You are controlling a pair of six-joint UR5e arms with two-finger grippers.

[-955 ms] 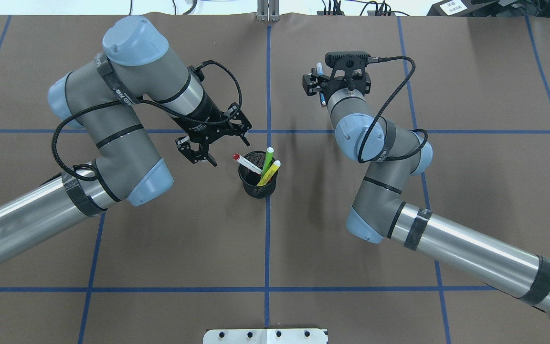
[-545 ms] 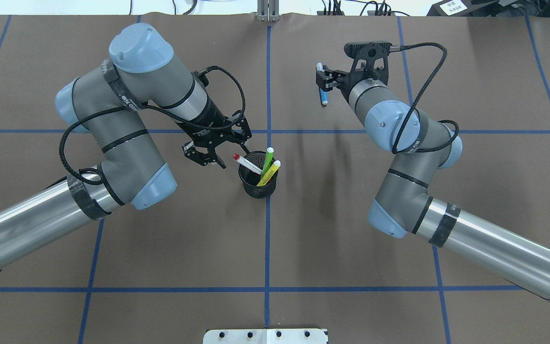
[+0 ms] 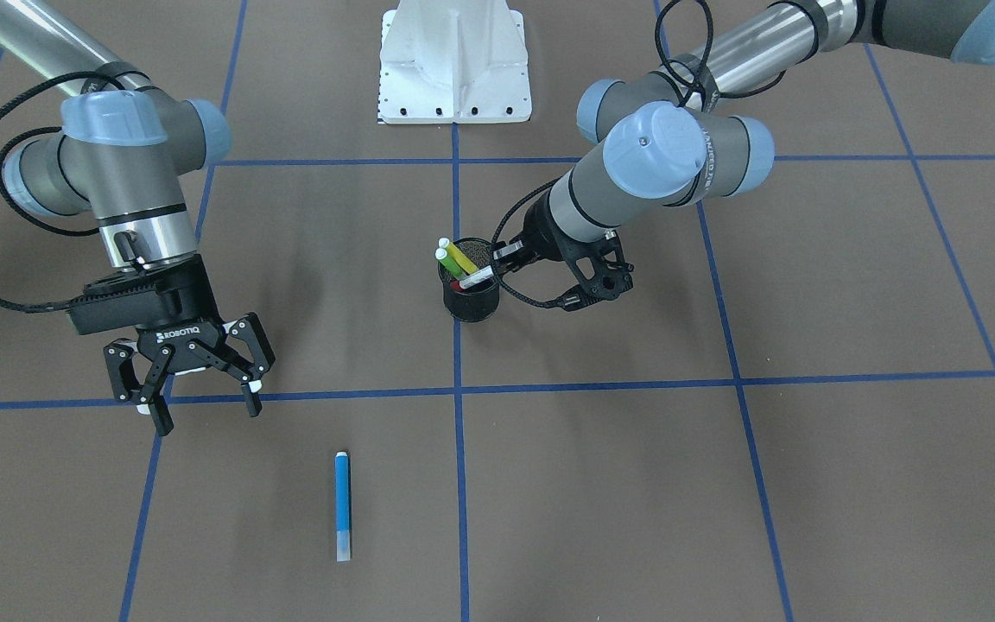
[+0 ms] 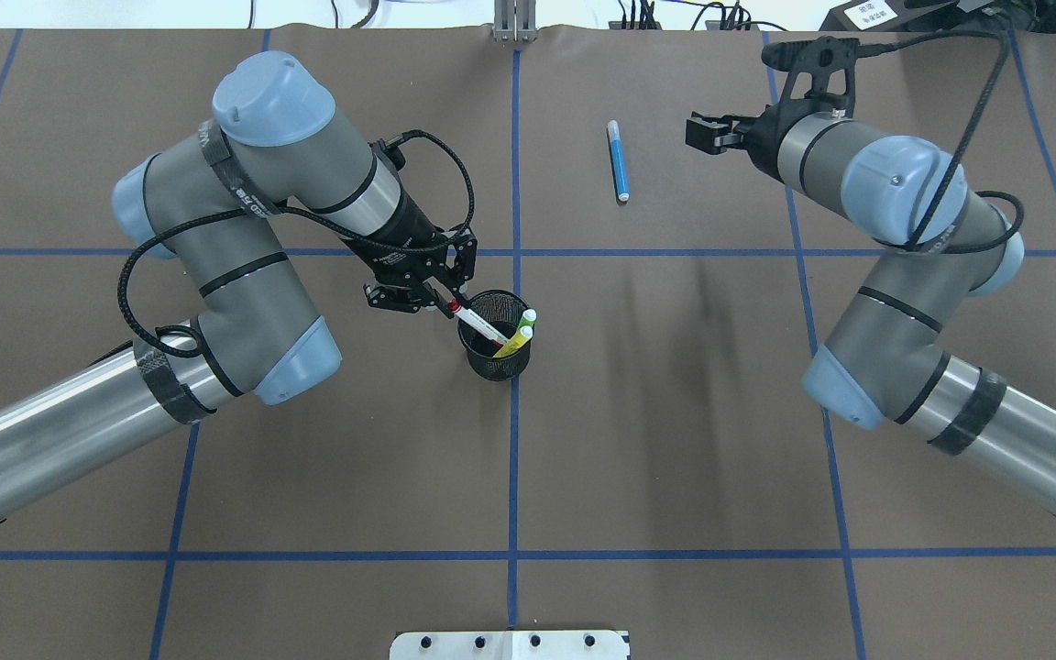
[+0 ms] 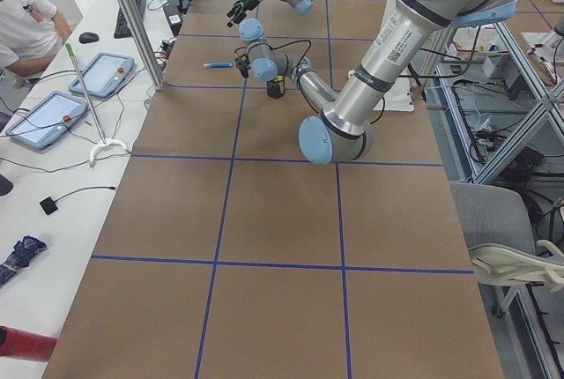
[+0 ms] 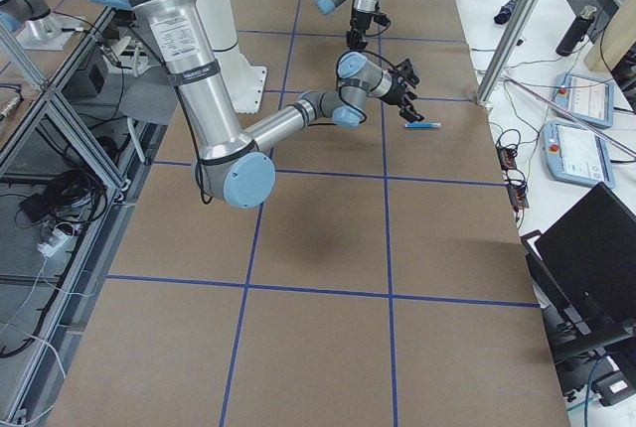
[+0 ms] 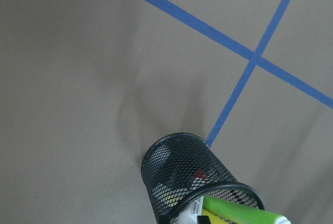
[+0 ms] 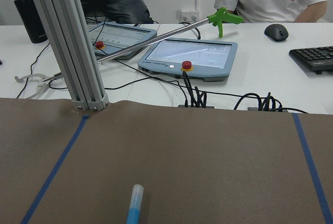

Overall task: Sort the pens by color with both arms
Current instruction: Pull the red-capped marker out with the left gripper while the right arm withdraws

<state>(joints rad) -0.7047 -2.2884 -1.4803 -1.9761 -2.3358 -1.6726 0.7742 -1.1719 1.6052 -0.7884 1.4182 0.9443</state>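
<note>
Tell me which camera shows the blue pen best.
Exterior front-facing: the blue pen lies whole, largest and unobstructed. Overhead shows it whole but smaller; side views, a tiny sliver; right wrist view crops it; left wrist view misses it.

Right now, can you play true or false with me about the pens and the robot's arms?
The blue pen lies flat on the table. True.
The right tool is holding the blue pen. False: it is open and empty, off to one side of the pen.
The black mesh cup has tipped over. False: it stands upright.
The left tool is closed on the red-capped pen in the cup. True.
The green pen lies on the table. False: the green pen leans inside the cup.
</note>
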